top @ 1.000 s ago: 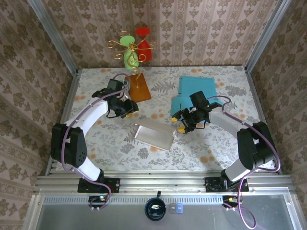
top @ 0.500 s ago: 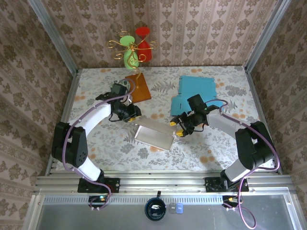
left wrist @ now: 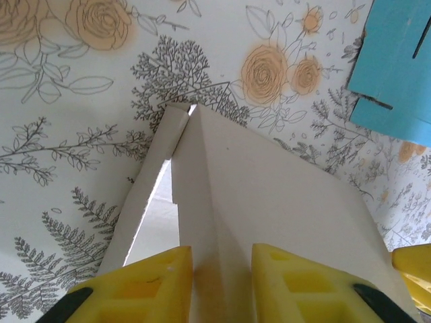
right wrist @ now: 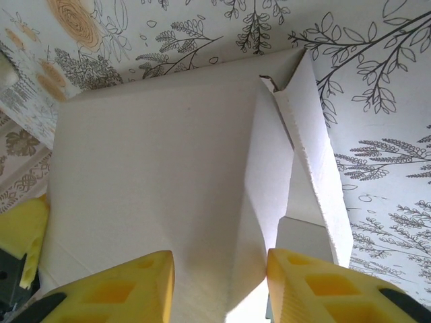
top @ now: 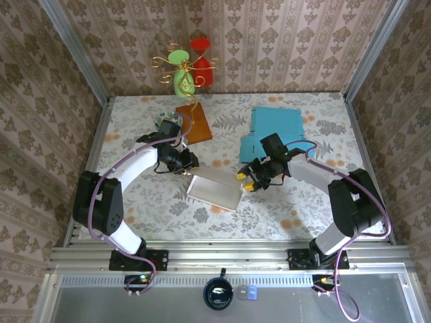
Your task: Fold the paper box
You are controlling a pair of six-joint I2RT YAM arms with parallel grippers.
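The white paper box [top: 214, 190] lies partly folded in the middle of the floral table. My left gripper [top: 190, 163] is at its far left corner. In the left wrist view the yellow fingers [left wrist: 151, 286] straddle a raised fold of the box [left wrist: 269, 188], jaws narrow but open, the fold close against the left finger. My right gripper [top: 249, 182] is at the box's far right corner. In the right wrist view that gripper [right wrist: 219, 282] straddles a creased flap of the box [right wrist: 155, 175], open, with the flap's edge at the right finger.
A flat blue cardboard sheet [top: 273, 128] lies behind the right gripper, its corner [left wrist: 397, 67] near the box. A brown board [top: 194, 122] with a green and red wire ornament [top: 185, 70] stands at the back. Patterned walls close in three sides.
Both grippers have moved inward and down onto the box's far corners, and their jaws have narrowed around its folds. The box has shifted slightly.
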